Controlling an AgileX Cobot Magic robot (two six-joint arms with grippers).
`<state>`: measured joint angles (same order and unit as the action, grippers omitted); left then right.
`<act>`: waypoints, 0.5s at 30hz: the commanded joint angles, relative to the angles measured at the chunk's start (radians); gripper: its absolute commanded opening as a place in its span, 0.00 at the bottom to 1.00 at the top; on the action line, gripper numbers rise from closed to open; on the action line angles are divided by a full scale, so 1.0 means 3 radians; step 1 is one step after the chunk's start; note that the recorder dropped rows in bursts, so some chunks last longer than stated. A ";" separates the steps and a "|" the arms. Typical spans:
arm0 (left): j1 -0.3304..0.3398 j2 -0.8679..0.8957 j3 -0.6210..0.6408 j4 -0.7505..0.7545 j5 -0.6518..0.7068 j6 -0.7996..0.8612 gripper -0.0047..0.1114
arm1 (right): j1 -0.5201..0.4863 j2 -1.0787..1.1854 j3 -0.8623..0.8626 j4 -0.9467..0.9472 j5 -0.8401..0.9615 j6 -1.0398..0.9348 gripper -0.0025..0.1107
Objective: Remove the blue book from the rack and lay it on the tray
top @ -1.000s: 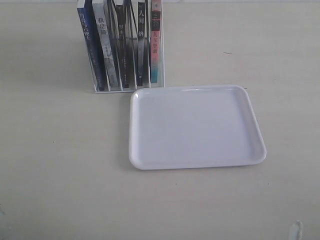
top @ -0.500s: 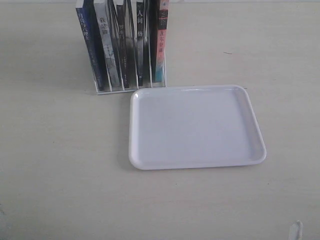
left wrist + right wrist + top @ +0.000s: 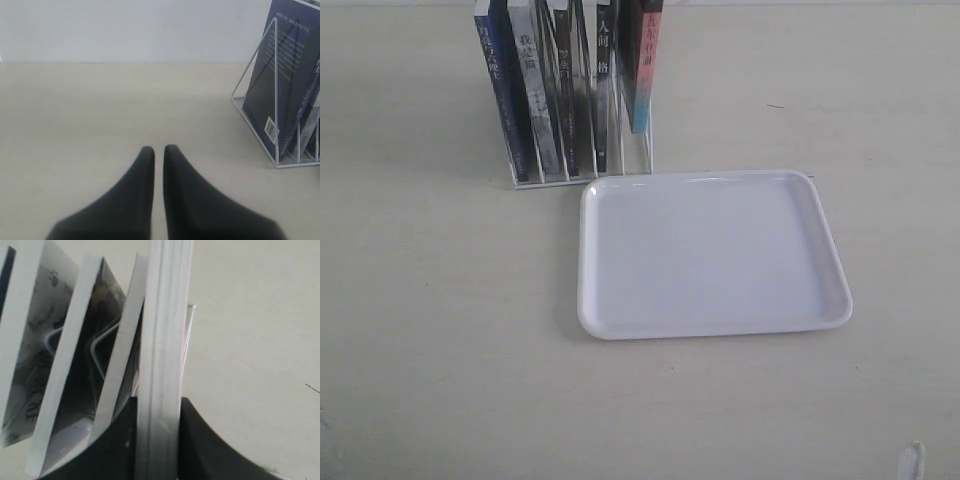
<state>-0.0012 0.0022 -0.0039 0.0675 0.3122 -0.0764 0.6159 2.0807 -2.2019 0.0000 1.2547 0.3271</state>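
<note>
Currently the blue book (image 3: 503,100) is standing in the 9 o'clock end slot of the white wire rack (image 3: 580,180). Its dark spine is running nearly 12 to 6 o'clock, with the top leaning a little toward 11. The white tray (image 3: 582,260) is lying with nothing on it just beside the rack's base, toward 5 o'clock from it. The right gripper (image 3: 159,402) is clamping the white page block of a book at the opposite, 3 o'clock end. Judging from the exterior view, this is the pink-and-teal-spined book (image 3: 646,80), which is hanging with its lower edge clear of the rack base. The left gripper (image 3: 159,150) is holding nothing, its fingers (image 3: 145,170) lying almost together with only a thin slit between them, low over the bare table (image 3: 75,125) and apart from the rack. Its camera is facing the blue book's purplish back cover, so the left arm is judged to be the nearer to the task's book, while the other shelved books are separating the right gripper from it.
</note>
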 commanded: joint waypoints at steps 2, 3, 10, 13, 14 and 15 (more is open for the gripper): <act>-0.0034 -0.0007 0.0013 0.0007 -0.0020 0.0007 0.09 | -0.0021 -0.0260 -0.0050 -0.0053 -0.0112 -0.0018 0.02; -0.0034 -0.0007 0.0013 0.0007 -0.0020 0.0007 0.09 | -0.0021 -0.0269 -0.0050 -0.0053 -0.0112 -0.0018 0.02; -0.0034 -0.0007 0.0013 0.0007 -0.0020 0.0007 0.09 | -0.0021 -0.0275 -0.0050 -0.0053 -0.0112 -0.0018 0.02; -0.0034 -0.0007 0.0013 0.0007 -0.0020 0.0007 0.09 | -0.0021 -0.0275 -0.0050 -0.0084 -0.0112 -0.0023 0.02; -0.0034 -0.0007 0.0013 0.0007 -0.0020 0.0007 0.09 | -0.0021 -0.0275 -0.0050 -0.0097 -0.0112 -0.0023 0.02; -0.0034 -0.0007 0.0013 0.0007 -0.0020 0.0007 0.09 | -0.0021 -0.0275 -0.0050 -0.0104 -0.0112 -0.0023 0.02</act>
<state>-0.0012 0.0022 -0.0039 0.0675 0.3122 -0.0764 0.6159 2.0235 -2.2019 -0.0096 1.2568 0.3271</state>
